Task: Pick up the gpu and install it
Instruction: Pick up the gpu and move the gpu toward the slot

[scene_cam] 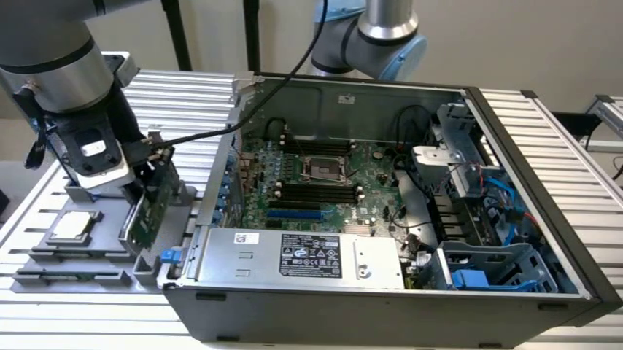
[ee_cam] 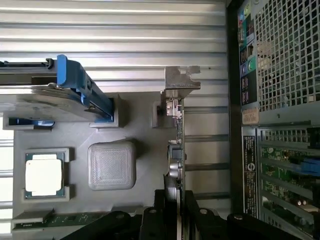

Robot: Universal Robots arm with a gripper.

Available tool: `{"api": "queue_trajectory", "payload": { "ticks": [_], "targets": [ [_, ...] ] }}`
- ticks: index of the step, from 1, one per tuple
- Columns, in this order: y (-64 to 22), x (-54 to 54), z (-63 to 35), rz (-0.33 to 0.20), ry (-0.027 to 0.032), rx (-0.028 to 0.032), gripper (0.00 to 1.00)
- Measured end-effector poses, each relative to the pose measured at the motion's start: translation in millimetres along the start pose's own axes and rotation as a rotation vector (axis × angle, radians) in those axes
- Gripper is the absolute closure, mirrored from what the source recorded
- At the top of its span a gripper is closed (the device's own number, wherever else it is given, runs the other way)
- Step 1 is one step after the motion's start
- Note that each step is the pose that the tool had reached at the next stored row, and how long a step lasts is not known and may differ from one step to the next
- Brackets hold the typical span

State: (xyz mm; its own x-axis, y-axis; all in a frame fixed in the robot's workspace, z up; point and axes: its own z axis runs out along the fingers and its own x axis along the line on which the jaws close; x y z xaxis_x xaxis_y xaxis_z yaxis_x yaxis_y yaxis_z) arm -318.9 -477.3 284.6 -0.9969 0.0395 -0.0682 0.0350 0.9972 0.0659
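Right, hand [ee_cam: 172, 212] clamped on the gpu [ee_cam: 178, 127], card standing on edge directly beneath it, long axis running alongside the open computer case [scene_cam: 370, 98] just beside.

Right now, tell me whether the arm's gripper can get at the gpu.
Yes, most likely: the gripper straddles the gpu, which is being lifted on edge out of the grey holder, with the jaws apparently closed on its faces and nothing between.
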Motion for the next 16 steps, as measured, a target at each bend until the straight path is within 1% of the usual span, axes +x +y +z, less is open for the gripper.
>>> {"api": "queue_trajectory", "payload": {
  "ticks": [3,10,16],
  "targets": [
    [0.8,-0.8,-12.4,-0.001,0.0000,-0.0016,0.73],
    [2.9,-3.2,-43.9,-0.004,0.0006,-0.0019,0.73],
    [4.8,-7.5,-71.0,-0.016,0.0014,-0.0027,0.73]
  ]
}}
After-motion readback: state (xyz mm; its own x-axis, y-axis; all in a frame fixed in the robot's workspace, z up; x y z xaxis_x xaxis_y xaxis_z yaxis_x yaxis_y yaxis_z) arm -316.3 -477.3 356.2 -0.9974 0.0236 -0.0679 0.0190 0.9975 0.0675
